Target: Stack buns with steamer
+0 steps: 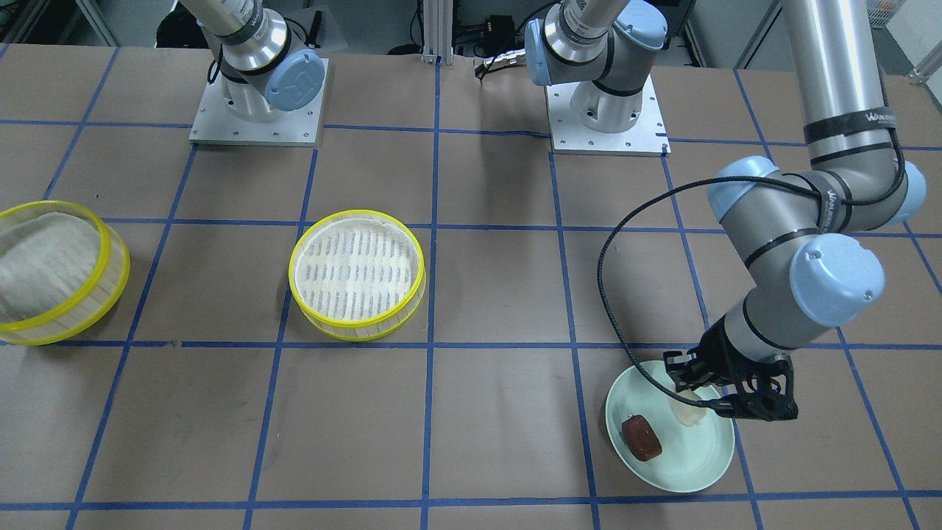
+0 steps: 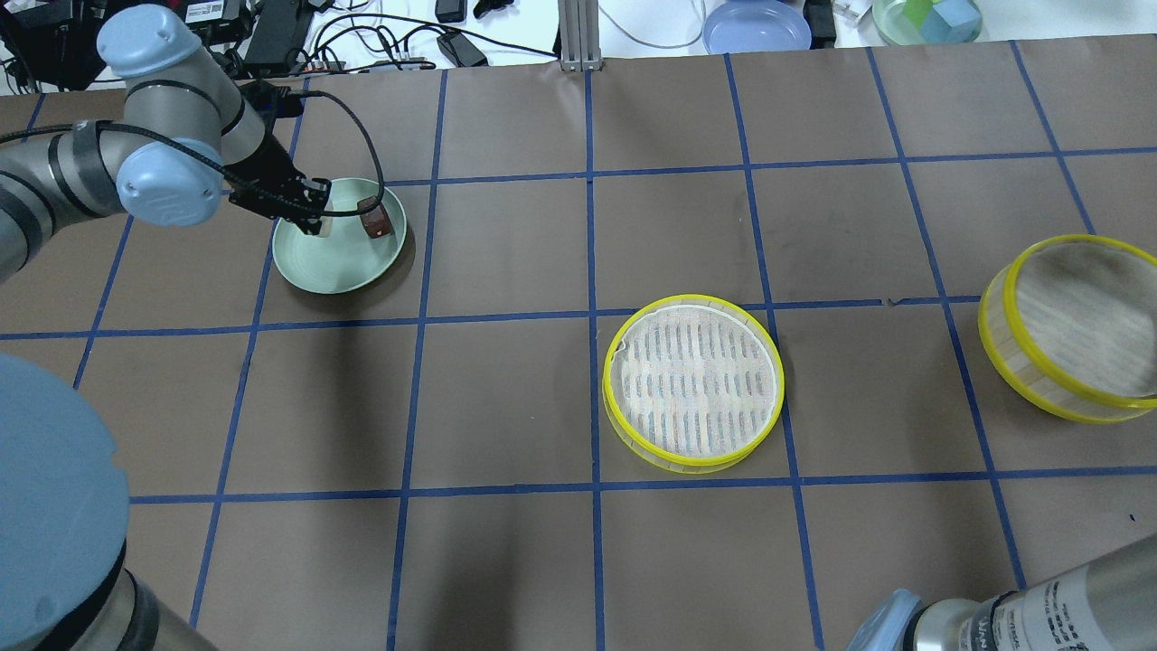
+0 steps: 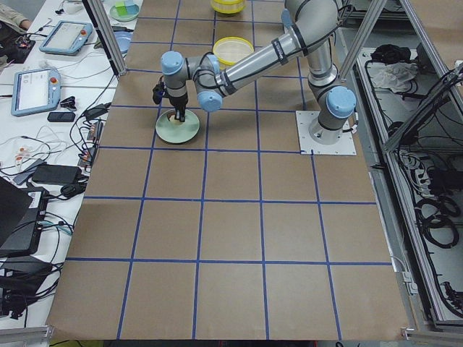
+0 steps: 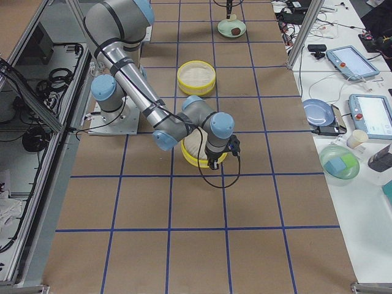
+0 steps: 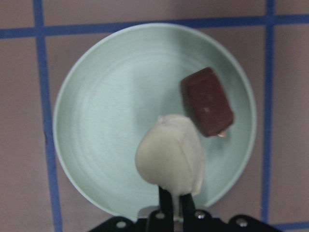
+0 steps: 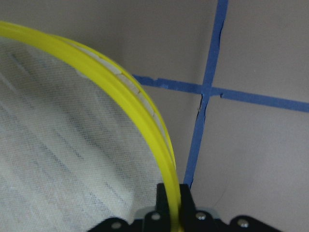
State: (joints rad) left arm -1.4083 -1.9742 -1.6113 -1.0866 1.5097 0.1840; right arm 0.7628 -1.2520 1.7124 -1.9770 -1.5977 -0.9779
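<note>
My left gripper (image 5: 176, 199) is shut on the pale cream bun (image 5: 170, 157) and holds it over the pale green plate (image 5: 106, 121); this also shows in the front view (image 1: 695, 412). The dark reddish-brown bun (image 5: 206, 101) lies on the plate beside it. One steamer tier (image 2: 693, 380) sits empty at mid table. My right gripper (image 6: 174, 193) is shut on the yellow rim (image 6: 120, 82) of the second tier (image 2: 1076, 325), which looks tilted at the table's right end.
A blue plate (image 2: 757, 25), a bowl with coloured blocks (image 2: 929, 18) and cables lie beyond the table's far edge. The two arm bases (image 1: 257, 110) stand at the robot's side of the table.
</note>
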